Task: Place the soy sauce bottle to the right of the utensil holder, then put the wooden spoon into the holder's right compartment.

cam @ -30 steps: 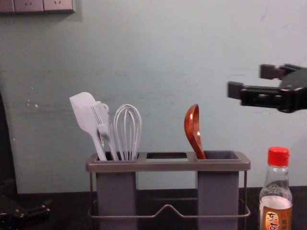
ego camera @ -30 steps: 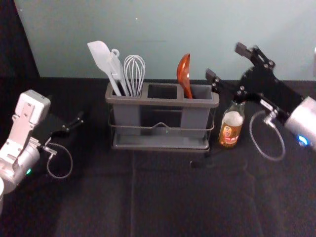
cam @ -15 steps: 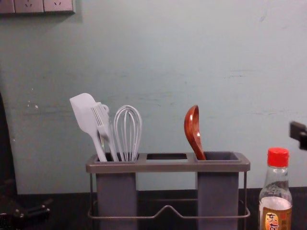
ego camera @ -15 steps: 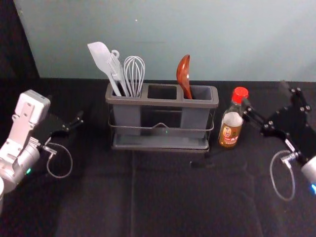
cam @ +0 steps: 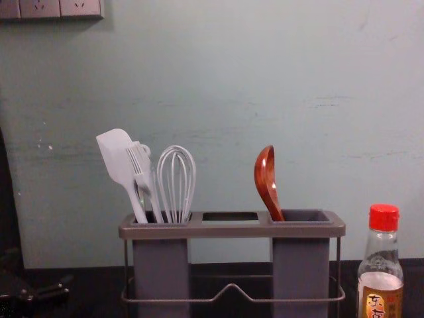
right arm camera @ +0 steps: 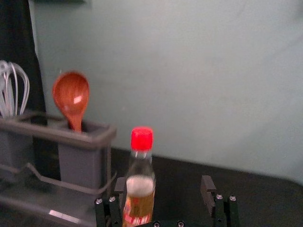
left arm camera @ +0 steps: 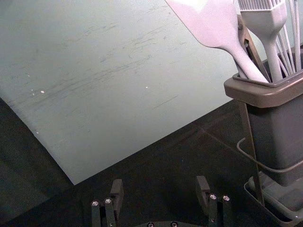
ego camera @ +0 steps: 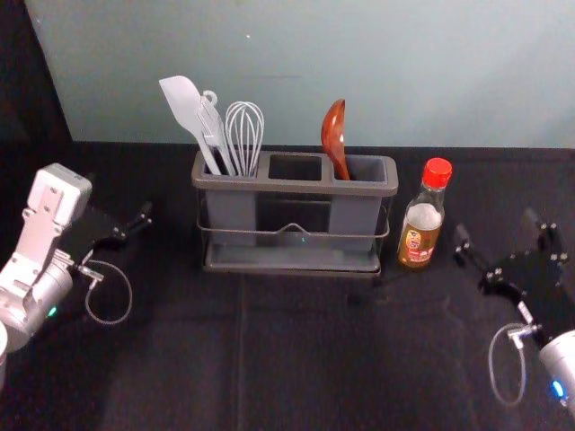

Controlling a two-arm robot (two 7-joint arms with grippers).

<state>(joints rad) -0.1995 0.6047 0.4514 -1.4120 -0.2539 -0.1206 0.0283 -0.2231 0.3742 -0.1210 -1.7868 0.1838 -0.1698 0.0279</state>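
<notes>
A pale wall [ego camera: 377,63] rises behind the dark cloth [ego camera: 296,359]. The spoon [ego camera: 333,135] leans steeply in the right compartment [ego camera: 352,214] of the holder [cam: 232,232]; the bottle [ego camera: 420,229] stands upright just right of the holder. Farther right of the holder is the right gripper [right arm camera: 164,183], spread and empty, nearer the bottle than the left gripper [left arm camera: 159,184], parked spread left of the holder. Both placements look done; backing away rightward from the holder should avoid the bottle.
</notes>
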